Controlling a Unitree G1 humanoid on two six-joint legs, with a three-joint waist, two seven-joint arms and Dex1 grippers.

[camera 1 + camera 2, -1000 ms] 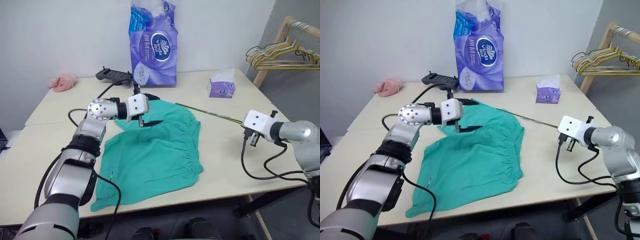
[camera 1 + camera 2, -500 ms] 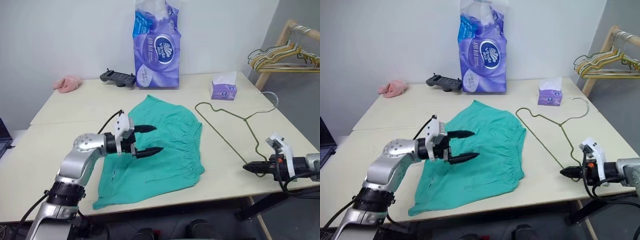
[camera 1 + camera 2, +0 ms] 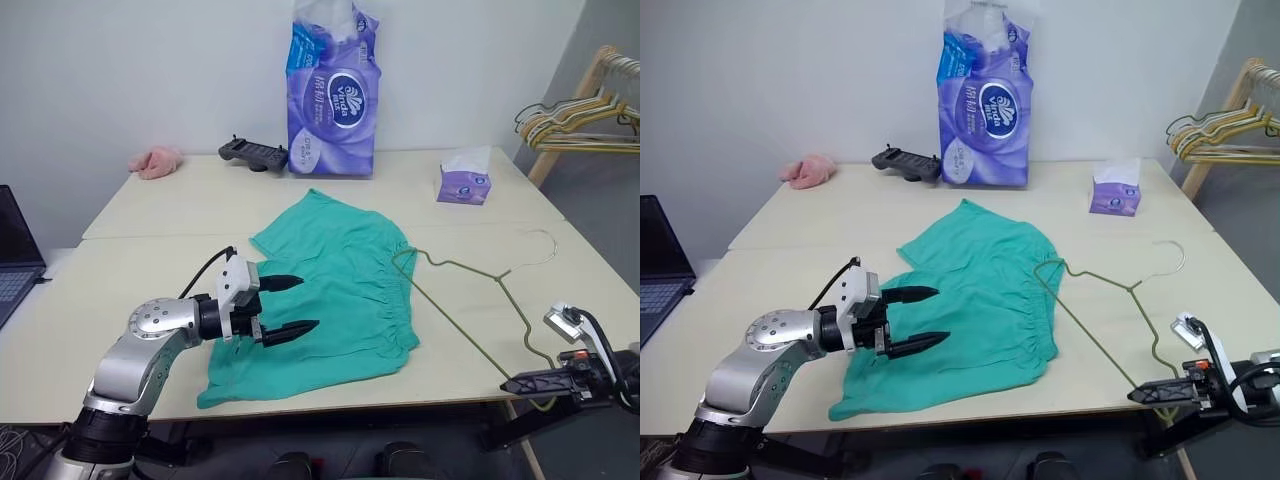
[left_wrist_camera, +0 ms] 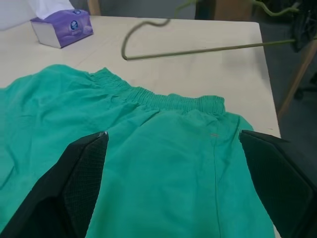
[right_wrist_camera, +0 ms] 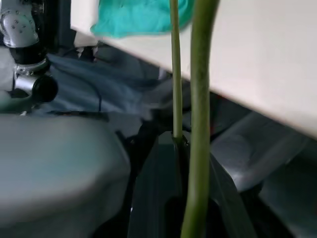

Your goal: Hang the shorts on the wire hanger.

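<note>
The teal-green shorts (image 3: 335, 275) lie spread flat in the middle of the table, waistband toward the right. My left gripper (image 3: 308, 304) hovers open just above their near left part, both black fingers (image 4: 81, 181) spread wide over the fabric and holding nothing. The olive wire hanger (image 3: 470, 290) is held up over the table to the right of the shorts. Its left corner hovers near the waistband and its hook (image 3: 545, 245) points to the far right. My right gripper (image 3: 522, 383) sits at the table's front right edge, shut on the hanger's near corner; the wire (image 5: 198, 124) runs up between its fingers.
At the back of the table stand a purple toilet-paper pack (image 3: 335, 95), a purple tissue box (image 3: 465, 185), a black controller (image 3: 250, 152) and a pink fluffy cloth (image 3: 155, 162). A laptop (image 3: 15, 260) sits at far left. A wooden rack with several hangers (image 3: 590, 105) stands at right.
The view has shifted. My left gripper drew back toward me over the shorts, still open. My right gripper rolled and pulled the hanger back to the table's front right edge.
</note>
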